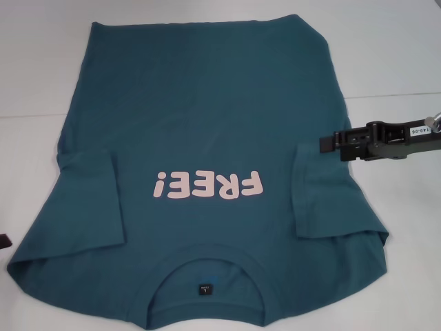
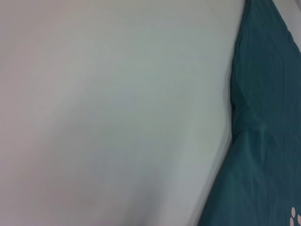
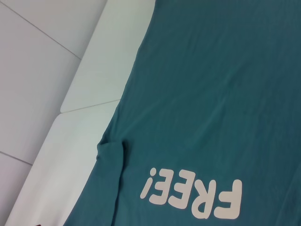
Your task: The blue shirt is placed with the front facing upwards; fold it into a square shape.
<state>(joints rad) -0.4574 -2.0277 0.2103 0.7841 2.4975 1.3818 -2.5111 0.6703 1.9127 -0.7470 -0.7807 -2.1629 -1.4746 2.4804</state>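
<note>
Blue shirt (image 1: 200, 124) lies face up on my white table (image 1: 34, 83), collar (image 1: 207, 265) near. My right gripper (image 1: 324, 143) hovers over its right sleeve (image 1: 324, 196), grip state unclear; left gripper unseen.

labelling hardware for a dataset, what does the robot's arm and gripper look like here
Only the right gripper shows clearly in the head view: a matte black, blocky, elongated body with a small white label bearing dark digits and a bit of silver metal near the frame edge. The left gripper is out of view.
</note>
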